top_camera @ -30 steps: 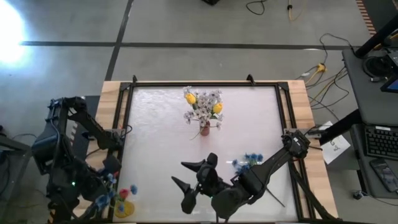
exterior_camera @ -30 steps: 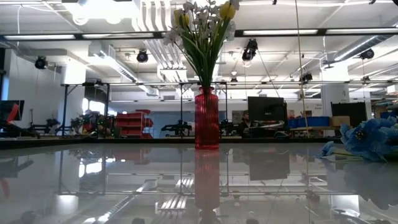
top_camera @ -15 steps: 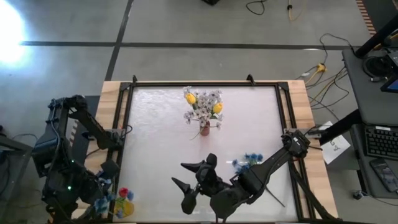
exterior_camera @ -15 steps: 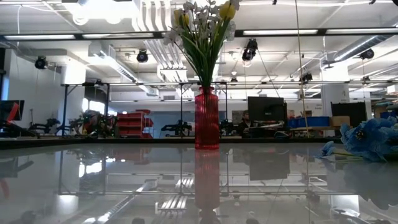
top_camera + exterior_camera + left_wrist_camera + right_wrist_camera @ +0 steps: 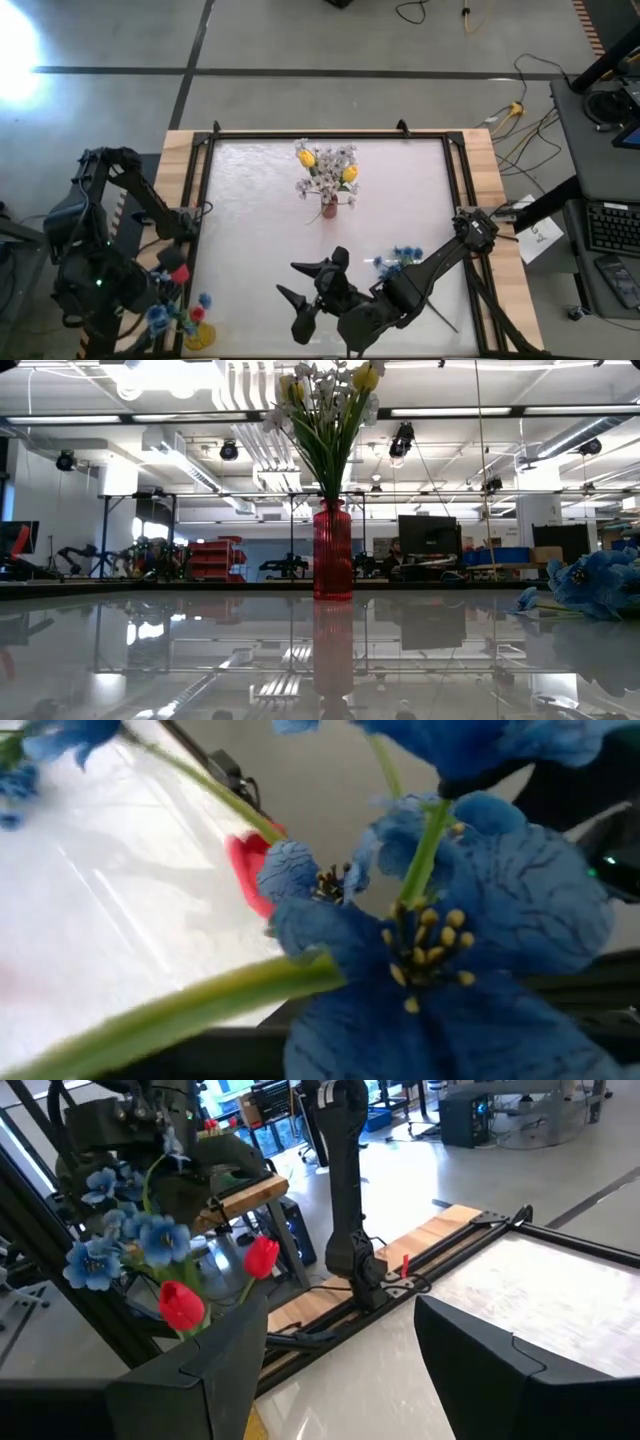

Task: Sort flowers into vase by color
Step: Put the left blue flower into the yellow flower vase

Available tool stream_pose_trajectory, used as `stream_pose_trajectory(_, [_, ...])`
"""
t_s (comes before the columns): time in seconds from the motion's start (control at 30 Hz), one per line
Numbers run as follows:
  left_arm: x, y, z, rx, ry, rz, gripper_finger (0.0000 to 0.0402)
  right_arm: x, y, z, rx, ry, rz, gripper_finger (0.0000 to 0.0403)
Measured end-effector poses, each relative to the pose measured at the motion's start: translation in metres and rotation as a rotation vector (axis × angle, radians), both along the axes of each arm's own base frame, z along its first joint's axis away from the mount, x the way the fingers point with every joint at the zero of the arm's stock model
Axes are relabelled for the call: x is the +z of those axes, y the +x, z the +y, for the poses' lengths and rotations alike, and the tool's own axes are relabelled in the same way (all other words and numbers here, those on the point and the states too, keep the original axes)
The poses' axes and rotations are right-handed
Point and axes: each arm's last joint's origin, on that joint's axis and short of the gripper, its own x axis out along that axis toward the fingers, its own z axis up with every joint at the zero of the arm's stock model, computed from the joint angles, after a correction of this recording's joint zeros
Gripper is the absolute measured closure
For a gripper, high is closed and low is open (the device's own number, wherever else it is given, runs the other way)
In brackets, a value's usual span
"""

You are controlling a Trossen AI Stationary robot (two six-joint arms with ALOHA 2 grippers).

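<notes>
The counter (image 5: 250, 250) carries a red vase (image 5: 329, 208) of white and yellow flowers at its middle, well away from both hands. The right hand (image 5: 310, 290) hovers nearer it, fingers apart and empty, with loose blue blooms (image 5: 402, 256) lying just behind its wrist. The left hand (image 5: 165, 300), off the counter's edge, is among blue and red flowers (image 5: 190, 312); whether it grips them I cannot tell. Their stems (image 5: 190, 1005) run slantwise across its camera.

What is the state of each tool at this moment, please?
Left tool: off the table's near-left corner, holding a bunch of blue flowers and red tulips.
Right tool: open, empty, above the table's near edge.
</notes>
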Motion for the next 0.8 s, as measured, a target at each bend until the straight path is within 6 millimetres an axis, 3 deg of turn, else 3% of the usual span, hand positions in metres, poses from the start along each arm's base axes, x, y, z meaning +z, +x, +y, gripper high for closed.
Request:
stream_pose_trajectory(0.23, [-0.013, -0.005, -0.02, -0.031, 0.062, 0.004, 0.0401, 0.0, 0.0, 0.0, 0.0, -0.003, 0.004, 0.0161])
stream_pose_trajectory(0.67, [-0.029, -0.008, -0.03, -0.039, 0.095, -0.021, 0.0401, -0.001, -0.001, 0.001, -0.003, 0.027, -0.007, 0.0163])
stream_pose_trajectory(0.8, [-0.042, -0.012, -0.033, -0.046, 0.131, -0.001, 0.0401, -0.001, -0.002, 0.003, 0.001, 0.027, -0.005, 0.0161])
